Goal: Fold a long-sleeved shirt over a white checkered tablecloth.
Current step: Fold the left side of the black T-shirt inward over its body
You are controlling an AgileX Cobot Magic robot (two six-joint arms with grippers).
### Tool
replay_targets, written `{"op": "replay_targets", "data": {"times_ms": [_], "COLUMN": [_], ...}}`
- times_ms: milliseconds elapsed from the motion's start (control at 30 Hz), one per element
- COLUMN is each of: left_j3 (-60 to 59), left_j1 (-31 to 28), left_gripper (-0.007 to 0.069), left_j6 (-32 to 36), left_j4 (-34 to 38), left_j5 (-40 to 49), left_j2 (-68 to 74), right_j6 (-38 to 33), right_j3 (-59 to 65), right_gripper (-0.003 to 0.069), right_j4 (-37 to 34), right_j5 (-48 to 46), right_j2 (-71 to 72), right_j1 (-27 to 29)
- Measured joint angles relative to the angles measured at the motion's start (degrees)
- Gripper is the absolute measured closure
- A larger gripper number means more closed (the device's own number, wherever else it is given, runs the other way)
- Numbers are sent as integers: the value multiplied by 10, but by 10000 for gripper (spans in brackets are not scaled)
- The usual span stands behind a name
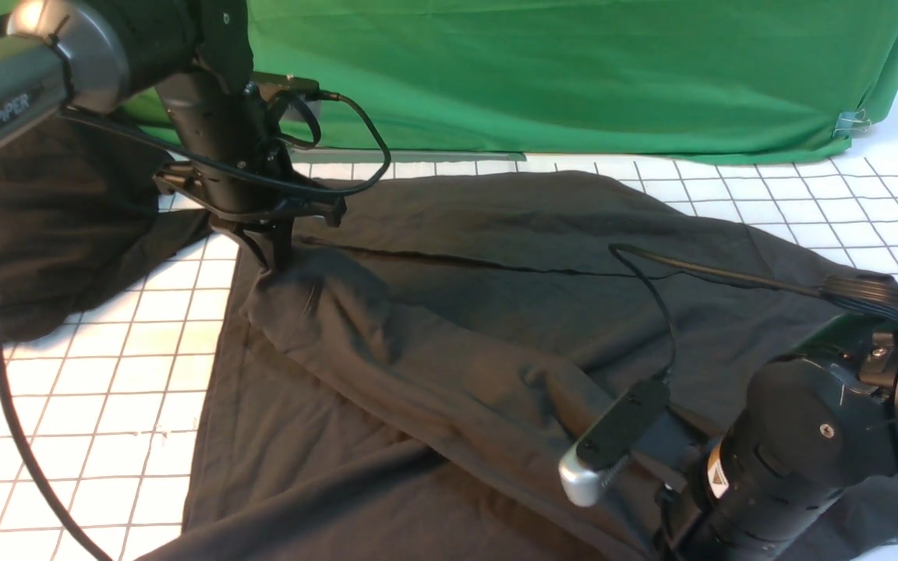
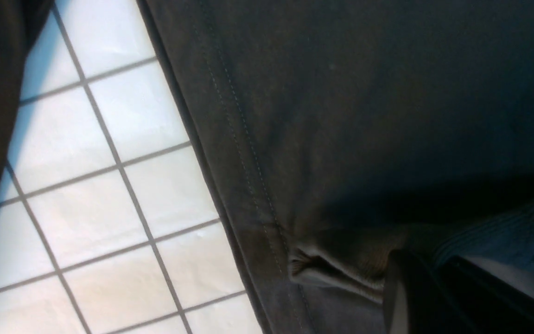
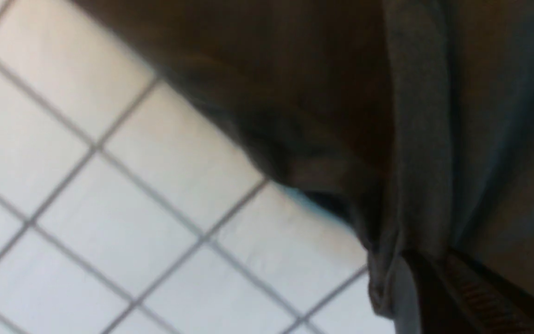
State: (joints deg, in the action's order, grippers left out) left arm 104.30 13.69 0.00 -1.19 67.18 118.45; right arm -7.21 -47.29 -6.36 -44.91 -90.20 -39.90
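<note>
The long-sleeved shirt (image 1: 457, 327) lies spread across the middle of the white checkered tablecloth (image 1: 129, 374) that covers the tabletop. It reaches from near the far green fabric (image 1: 574, 70) to the near edge of the front view. The cloth is not flat. A thick rumpled fold runs from the far left corner towards the near right, and a thin dark crease crosses the far half from left to right.

The left pincer (image 1: 271, 261) points straight down at the shirt's far left corner, its tips together on the fabric. In the left wrist view a small bunch of cloth is squeezed against the dark fingertip (image 2: 399, 297), just beside a line of stitching that follows the shirt's edge. A ribbed band of the garment lies next to it.

The right arm (image 1: 792, 452) comes in low at the near right, over the shirt. Its tips are below the bottom edge of the front view. The right wrist view shows the right pincer (image 3: 406, 278) shut on a gathered edge of the shirt, which hangs in folds above the checked squares.

A separate black cloth (image 1: 51, 234) sits in a lump at the far left, apart from the shirt, partly behind the left arm.
</note>
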Motion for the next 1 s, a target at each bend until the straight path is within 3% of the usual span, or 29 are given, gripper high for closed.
{"op": "replay_targets", "data": {"times_ms": [500, 667, 900, 1000], "left_j3": [0, 0, 0, 0], "left_j1": [1, 1, 1, 1], "left_gripper": [610, 610, 610, 608], "left_j6": [0, 0, 0, 0], "left_j4": [16, 12, 12, 12], "left_j5": [22, 14, 13, 7], "left_j2": [0, 2, 9, 9], "right_j6": [52, 58, 83, 100], "right_j3": [64, 66, 66, 66], "right_gripper": [634, 553, 494, 364], "right_j4": [-9, -12, -13, -13], "right_j5": [-53, -74, -67, -13], "right_j2": [76, 76, 87, 91], "right_j1": [0, -1, -23, -47]}}
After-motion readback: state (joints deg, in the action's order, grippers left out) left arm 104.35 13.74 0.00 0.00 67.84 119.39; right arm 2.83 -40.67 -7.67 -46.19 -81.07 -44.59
